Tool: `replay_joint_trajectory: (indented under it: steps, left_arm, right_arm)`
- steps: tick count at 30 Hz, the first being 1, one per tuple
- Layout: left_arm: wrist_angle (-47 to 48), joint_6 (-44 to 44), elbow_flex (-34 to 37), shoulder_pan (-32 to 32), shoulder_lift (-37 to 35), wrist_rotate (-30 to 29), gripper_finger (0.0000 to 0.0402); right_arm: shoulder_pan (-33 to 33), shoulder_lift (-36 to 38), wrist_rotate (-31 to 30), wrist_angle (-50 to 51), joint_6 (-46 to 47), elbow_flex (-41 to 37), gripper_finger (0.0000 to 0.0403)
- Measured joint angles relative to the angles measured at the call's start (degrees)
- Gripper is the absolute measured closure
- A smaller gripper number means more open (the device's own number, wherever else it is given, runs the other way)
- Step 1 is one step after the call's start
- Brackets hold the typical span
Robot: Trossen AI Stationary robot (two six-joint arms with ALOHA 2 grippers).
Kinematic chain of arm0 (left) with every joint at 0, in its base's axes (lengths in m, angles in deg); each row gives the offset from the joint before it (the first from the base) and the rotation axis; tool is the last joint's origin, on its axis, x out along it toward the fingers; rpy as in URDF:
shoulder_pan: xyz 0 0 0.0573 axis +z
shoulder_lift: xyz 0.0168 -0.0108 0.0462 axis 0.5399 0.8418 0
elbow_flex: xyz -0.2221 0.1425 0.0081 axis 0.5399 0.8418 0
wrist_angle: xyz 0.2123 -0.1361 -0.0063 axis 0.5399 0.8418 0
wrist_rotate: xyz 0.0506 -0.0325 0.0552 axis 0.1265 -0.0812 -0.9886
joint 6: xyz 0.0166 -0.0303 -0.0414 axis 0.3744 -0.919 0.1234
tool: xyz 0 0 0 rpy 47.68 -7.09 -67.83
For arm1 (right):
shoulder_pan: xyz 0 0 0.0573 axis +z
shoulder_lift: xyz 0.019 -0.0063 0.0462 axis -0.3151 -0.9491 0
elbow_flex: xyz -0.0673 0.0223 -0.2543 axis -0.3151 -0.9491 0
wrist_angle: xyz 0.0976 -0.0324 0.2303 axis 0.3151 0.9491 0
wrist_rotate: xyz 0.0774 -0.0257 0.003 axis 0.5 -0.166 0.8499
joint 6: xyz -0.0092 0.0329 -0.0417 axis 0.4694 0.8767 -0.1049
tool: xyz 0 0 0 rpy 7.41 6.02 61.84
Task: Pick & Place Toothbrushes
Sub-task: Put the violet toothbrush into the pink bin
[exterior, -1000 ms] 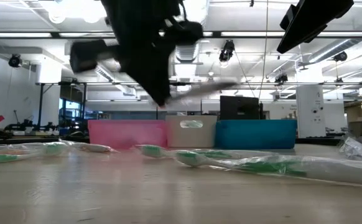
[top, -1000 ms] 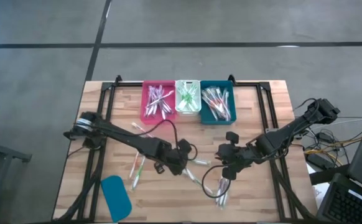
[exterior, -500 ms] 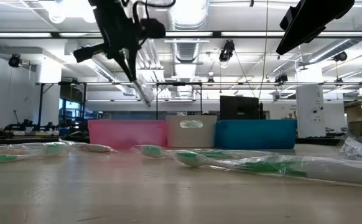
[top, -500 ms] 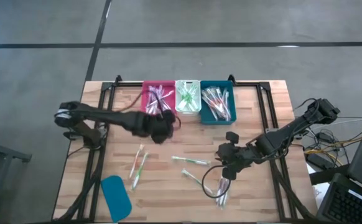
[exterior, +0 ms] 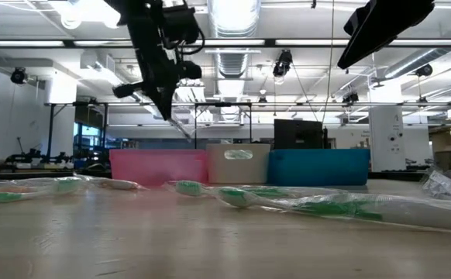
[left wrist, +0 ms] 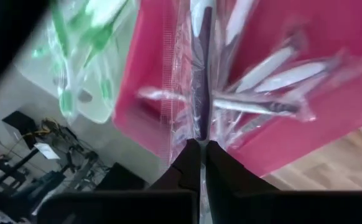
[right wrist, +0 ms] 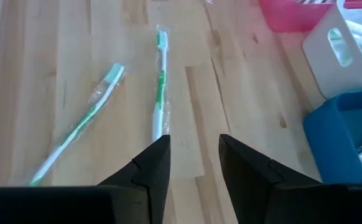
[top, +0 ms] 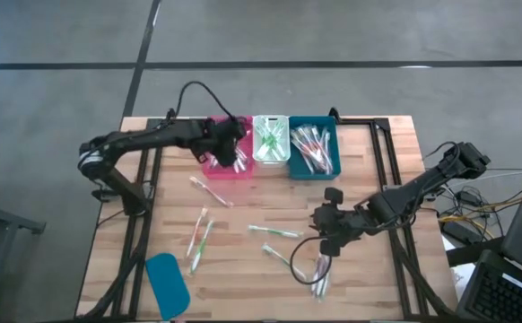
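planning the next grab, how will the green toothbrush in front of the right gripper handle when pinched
The green toothbrush looks thin and light. Its clear wrapper may slip between the fingers. Lying flat on the table, it leaves little to pinch.

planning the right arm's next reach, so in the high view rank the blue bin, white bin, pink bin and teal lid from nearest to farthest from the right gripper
1. Blue bin, straight back from the right gripper, on the table's far edge.
2. White bin, middle of the bin row.
3. Pink bin, left end of the row, under the left gripper.
4. Teal lid, front left corner, clearly farther than the pink bin.
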Motion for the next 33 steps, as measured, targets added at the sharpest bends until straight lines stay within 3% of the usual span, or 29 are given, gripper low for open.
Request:
replay_joint_trajectory:
  steps: [4, 10, 18, 27, 33]
  left_arm:
    - [-3.45, 3.34, 0.0, 5.8, 0.01, 4.73, 0.0395]
    - [-5.7, 8.06, 1.15, 11.1, 0.03, 6.42, 0.0395]
    - [-13.96, 16.34, 8.21, 12.24, 0.48, 2.3, 0.0385]
    - [-24.94, 15.52, 14.97, 12.11, 0.57, 3.05, 0.0377]
    - [-26.81, 13.27, 17.22, 12.09, 0.68, 4.2, 0.0318]
  right_arm:
    - [-1.08, -0.01, -0.38, -0.02, -1.59, 0.0, 0.0266]
    - [-3.47, -0.01, -0.79, -0.04, -4.0, 0.0, 0.0277]
    - [-7.13, -0.01, -0.77, -0.04, -6.82, 0.0, 0.0308]
    - [-8.09, 0.0, -0.71, -0.02, -6.82, 0.0, 0.0333]
    - [-8.09, -0.01, -0.57, -0.02, -6.82, 0.0, 0.0328]
